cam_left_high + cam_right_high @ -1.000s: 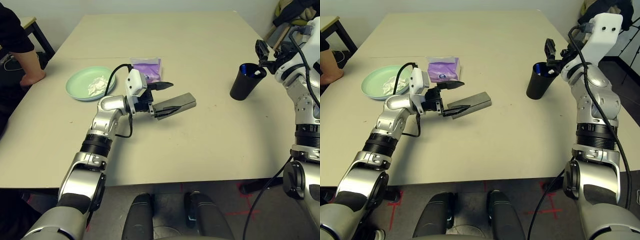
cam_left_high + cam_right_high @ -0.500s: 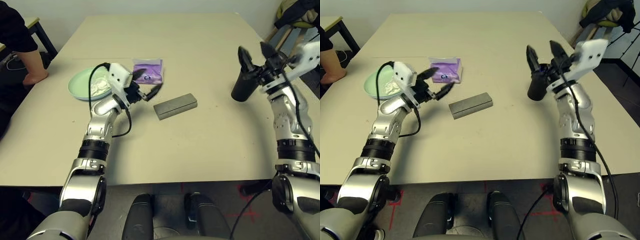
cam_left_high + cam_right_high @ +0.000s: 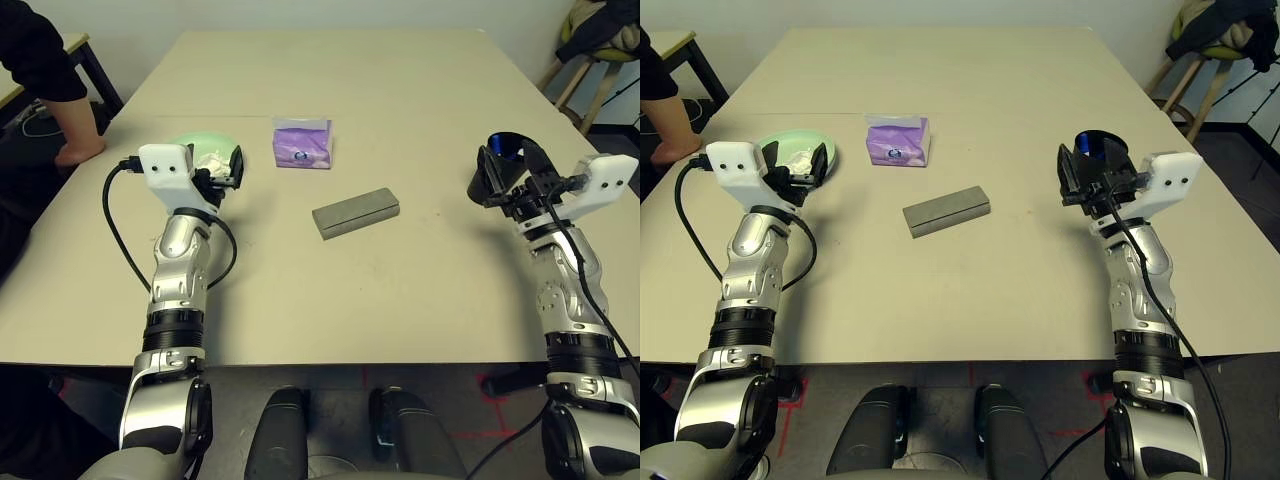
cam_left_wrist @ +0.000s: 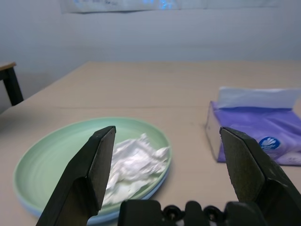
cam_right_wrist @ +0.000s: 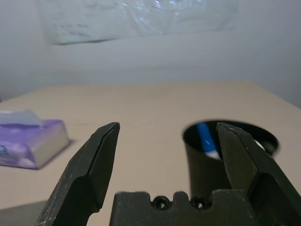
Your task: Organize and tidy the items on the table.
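A pale green plate (image 4: 47, 160) rests on a pale blue one and holds crumpled white tissue (image 4: 131, 162). My left gripper (image 4: 168, 133) hovers open and empty at the plate's near edge, with the plate (image 3: 790, 148) just beyond it. The purple tissue pack (image 3: 302, 143) lies to the right of the plate. A grey glasses case (image 3: 355, 212) lies at mid-table, clear of both grippers. At the right stands the black cup (image 5: 211, 160) with a blue-tipped white marker (image 5: 205, 136) inside. My right gripper (image 5: 168, 127) is open and empty just in front of the cup (image 3: 503, 150).
The beige table (image 3: 400, 300) stretches far back with a faint seam. A person's arm (image 3: 60, 100) rests at the left edge near a smaller table (image 3: 95, 65). A stool with clothing (image 3: 600, 40) stands off the back right corner.
My left gripper has drawn back from the glasses case and swung left to the plate. My right gripper has come down and back to just in front of the cup.
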Controlling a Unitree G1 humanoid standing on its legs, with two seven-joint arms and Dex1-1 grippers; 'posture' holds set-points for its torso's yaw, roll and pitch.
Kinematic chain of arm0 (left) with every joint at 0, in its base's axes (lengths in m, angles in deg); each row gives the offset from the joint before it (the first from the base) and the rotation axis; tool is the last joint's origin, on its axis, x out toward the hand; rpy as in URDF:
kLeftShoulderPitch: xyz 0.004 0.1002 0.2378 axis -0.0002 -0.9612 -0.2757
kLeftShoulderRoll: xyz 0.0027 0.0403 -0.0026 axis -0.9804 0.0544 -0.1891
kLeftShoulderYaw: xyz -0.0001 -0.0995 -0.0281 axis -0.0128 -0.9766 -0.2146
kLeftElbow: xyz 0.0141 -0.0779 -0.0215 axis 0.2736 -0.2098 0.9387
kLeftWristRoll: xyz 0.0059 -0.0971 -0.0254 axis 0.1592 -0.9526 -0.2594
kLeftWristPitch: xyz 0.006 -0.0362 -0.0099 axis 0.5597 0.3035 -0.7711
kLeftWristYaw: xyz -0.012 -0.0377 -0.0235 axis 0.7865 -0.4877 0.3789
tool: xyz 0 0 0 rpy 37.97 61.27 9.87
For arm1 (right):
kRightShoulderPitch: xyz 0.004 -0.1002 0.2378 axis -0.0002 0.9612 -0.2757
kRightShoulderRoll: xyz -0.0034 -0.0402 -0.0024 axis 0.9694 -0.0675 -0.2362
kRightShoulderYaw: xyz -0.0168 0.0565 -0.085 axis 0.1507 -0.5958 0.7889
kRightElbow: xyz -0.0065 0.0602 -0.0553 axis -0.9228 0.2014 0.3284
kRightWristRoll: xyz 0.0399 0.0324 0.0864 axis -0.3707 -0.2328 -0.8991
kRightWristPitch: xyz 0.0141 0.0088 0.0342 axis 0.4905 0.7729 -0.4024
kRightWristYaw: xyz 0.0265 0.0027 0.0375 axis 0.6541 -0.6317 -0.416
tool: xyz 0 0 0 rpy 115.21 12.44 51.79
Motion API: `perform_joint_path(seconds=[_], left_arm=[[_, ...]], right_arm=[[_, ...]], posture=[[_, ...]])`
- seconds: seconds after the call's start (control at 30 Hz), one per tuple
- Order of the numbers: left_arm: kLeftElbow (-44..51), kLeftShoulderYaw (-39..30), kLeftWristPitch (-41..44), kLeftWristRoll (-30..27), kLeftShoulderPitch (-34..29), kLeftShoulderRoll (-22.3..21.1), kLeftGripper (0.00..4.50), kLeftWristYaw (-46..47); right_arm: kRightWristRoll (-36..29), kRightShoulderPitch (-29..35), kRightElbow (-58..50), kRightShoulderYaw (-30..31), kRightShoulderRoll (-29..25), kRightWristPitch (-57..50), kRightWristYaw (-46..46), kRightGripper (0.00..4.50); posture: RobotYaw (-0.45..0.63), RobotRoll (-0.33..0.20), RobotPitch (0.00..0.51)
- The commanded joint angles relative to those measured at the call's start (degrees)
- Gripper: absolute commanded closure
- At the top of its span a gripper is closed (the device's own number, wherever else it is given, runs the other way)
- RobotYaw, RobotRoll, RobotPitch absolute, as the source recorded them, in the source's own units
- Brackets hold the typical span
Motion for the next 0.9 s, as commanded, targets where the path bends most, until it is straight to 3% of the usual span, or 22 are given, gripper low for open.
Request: perform_joint_path(seconds=[0.03, 0.4, 0.9], left_arm=[[-0.7, -0.9, 0.7, -0.8, -0.8, -1.2, 0.00, -0.5], [2.3, -0.8, 2.9, -1.9, -4.8, -1.8, 0.00, -1.7], [3.7, -2.0, 2.4, 0.0, -7.2, -0.3, 0.00, 5.6]], right_arm=[[0.5, 1.6, -0.2, -1.9, -0.9, 0.6, -1.8, 0.04], [-0.7, 4.7, 1.0, -5.3, -4.5, -1.6, -3.3, 0.04], [0.0, 6.2, 1.6, -6.2, -4.0, -0.4, -6.3, 0.04]], posture=[[0.21, 0.000, 0.101], [0.18, 0.000, 0.104], [0.17, 0.000, 0.089]])
